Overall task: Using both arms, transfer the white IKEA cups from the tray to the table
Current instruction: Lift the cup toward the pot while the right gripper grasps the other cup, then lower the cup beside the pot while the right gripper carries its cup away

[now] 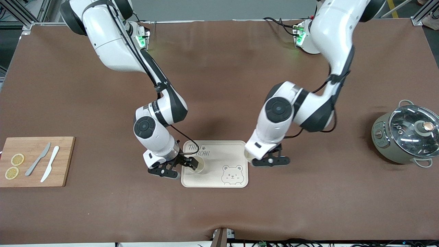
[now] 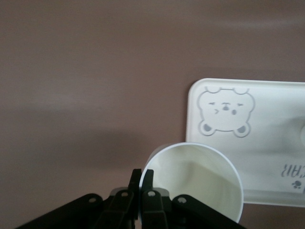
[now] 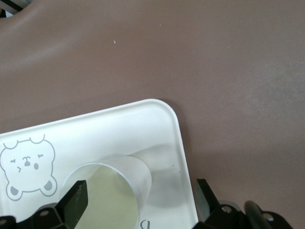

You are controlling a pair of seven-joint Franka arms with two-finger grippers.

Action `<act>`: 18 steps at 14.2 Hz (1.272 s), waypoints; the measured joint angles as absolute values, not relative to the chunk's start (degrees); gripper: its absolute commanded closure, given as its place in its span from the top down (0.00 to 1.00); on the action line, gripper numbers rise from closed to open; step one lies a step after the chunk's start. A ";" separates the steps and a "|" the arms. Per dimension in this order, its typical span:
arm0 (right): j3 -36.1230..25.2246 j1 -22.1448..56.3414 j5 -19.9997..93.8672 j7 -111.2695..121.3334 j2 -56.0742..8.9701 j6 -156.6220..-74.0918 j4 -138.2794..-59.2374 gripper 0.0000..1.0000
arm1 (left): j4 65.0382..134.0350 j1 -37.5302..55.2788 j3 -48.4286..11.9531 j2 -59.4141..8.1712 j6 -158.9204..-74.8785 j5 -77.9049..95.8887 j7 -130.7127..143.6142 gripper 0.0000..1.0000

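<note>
Legible text: "TAIJI BEAR" with a small paw mark, printed on the tray [image 1: 219, 151], upper left of the tray in the front view, with a cartoon bear face at its lower right. Left wrist view shows part of the lettering upside down at lower right. No other text readable.

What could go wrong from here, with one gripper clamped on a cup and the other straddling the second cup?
1. The left gripper pinches only the rim wall of its cup, already lifted; such a thin grip might let the cup tilt or slip while carried.
2. The right gripper is open, with one finger outside the tray rim. Closing on the other cup could catch the rim and drag the tray.
</note>
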State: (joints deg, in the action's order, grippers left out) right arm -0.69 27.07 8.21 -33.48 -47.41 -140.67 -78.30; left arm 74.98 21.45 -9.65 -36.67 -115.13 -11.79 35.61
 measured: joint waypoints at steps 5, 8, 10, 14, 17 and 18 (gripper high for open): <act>-1.00 27.08 7.62 -33.48 -48.72 -140.74 -78.31 1.00 | 93.90 13.36 -9.76 -24.07 -120.28 -11.79 24.68 0.00; -1.04 27.09 7.56 -33.48 -49.28 -140.90 -78.30 1.00 | 108.10 7.67 -10.04 -14.96 -127.81 -11.04 18.55 0.00; -1.04 27.12 7.55 -33.48 -49.47 -140.96 -78.29 1.00 | 114.48 4.96 -10.13 -10.72 -129.54 -7.99 13.02 0.00; -1.04 27.44 7.54 -33.48 -49.84 -142.58 -78.28 0.51 | 121.34 -2.04 -10.10 -6.49 -132.36 0.62 -2.55 0.00; -1.04 27.53 7.54 -33.48 -50.13 -142.99 -78.28 0.14 | 123.72 -7.50 -10.06 -6.93 -135.75 2.13 -11.66 0.00; -1.04 27.53 7.54 -33.48 -50.16 -143.01 -78.28 0.08 | 124.25 -8.76 -10.05 -7.83 -137.93 2.14 -13.62 0.00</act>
State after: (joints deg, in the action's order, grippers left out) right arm -1.04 27.53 7.54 -33.48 -50.16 -143.01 -78.28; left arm 124.25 -8.76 -10.05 -7.83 -137.93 2.14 -13.62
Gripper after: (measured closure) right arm 0.515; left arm 0.965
